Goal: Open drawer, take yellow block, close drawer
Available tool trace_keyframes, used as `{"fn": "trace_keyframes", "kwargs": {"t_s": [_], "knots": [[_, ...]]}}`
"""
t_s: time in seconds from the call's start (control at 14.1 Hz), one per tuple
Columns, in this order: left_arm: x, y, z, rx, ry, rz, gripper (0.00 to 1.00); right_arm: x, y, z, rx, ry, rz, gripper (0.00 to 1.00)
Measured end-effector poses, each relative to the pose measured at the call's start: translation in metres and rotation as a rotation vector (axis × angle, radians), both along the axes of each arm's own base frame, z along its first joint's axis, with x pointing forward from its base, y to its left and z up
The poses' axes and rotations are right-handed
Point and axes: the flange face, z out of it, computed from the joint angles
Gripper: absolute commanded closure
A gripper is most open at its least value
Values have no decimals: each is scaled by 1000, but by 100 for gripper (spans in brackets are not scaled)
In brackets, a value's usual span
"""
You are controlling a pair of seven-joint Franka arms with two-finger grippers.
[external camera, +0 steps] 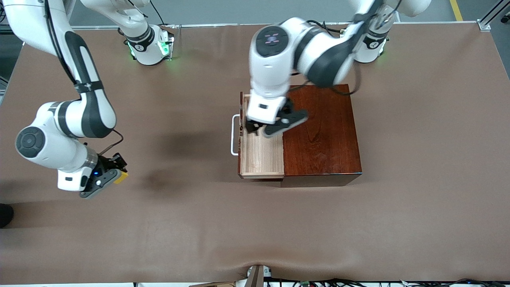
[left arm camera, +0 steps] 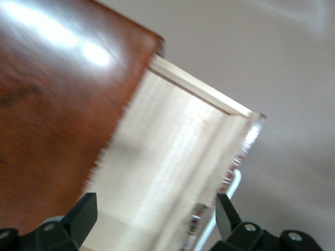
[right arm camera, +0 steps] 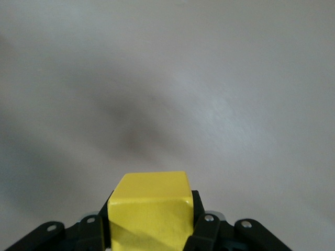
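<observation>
Although the drawer (external camera: 261, 153) of the glossy reddish-brown wooden box (external camera: 321, 131) is pulled out and its pale light-wood floor lies bare, the job looks about two-thirds done: opening and taking the block appear finished, and only the closing seems left. Spread under everything is the wide brown table (external camera: 418, 179), with the box toward the left arm's end of the middle and the drawer's dark front and white U-shaped bar handle (external camera: 234, 134) facing the right arm's end. Over the open drawer, close to its front edge, hangs the left gripper (external camera: 266, 130), its arm reaching from its base across the box top with the wrist bent downward; the left wrist view shows its two black fingers (left arm camera: 84, 214) standing well apart with nothing between them, one toward the box side and one near the handle. My guess is that this arm is placed to push the front home. Off toward the right arm's end of the table, the right arm is folded low and is on the move, its right gripper (external camera: 115, 174) over bare tabletop. Clenched between its pads sits the small bright-yellow cube-like block (right arm camera: 150, 212), clear of the surface and well apart from the box.
</observation>
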Motion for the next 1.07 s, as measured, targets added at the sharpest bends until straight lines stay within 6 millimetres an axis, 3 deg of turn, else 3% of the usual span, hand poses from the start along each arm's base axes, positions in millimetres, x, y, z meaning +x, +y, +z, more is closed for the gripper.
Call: {"fn": "trace_keyframes", "kwargs": {"t_s": [0.28, 0.71, 1.07], "knots": [[-26, -60, -44, -70, -52, 102, 0, 2, -30, -15, -3, -2, -191, 100], [-48, -99, -53, -162, -94, 205, 0, -5, -79, -61, -11, 35, -481, 100], [-68, -138, -99, -195, -152, 287, 0, -11, -79, -70, -18, 50, -737, 100]]}}
